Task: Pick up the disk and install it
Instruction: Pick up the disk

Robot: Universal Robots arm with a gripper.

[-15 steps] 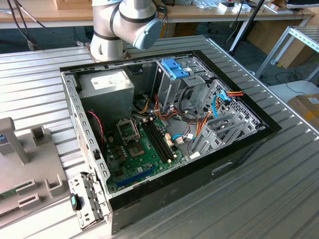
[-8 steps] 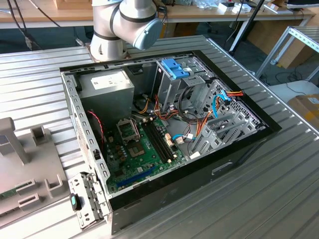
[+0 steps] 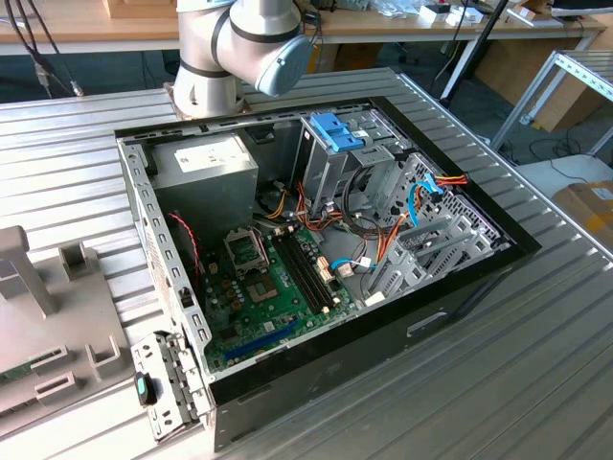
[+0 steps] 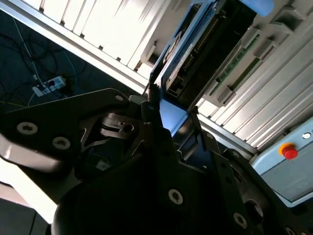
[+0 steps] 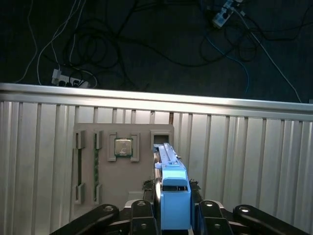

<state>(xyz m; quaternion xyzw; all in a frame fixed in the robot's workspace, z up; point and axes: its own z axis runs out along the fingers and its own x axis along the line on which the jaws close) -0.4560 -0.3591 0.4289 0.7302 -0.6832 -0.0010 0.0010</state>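
Disk (image 5: 173,205) is clenched edge-up in our claw (image 5: 171,186), we reckon, gripped across its flat sides, long axis running straight out from the claw over the counter (image 5: 244,161).

The disk (image 5: 174,198) has a smooth, faintly glossy light-blue plastic rail and sits clamped in the matt black gripper (image 4: 172,120), whose body is dotted with dull steel screw heads. The table (image 3: 498,383) is ribbed bare metal with a brushed sheen. The computer case (image 3: 517,251) has a matt black rim around bare grey sheet steel, and inside it lies a green lacquered circuit board (image 3: 259,287). The robot arm (image 3: 225,48) is smooth satin silver metal with a glossy blue plastic cap. On the exterior view's left the holder (image 3: 57,326) is matt grey plastic. The far bench (image 3: 96,29) is pale wood.
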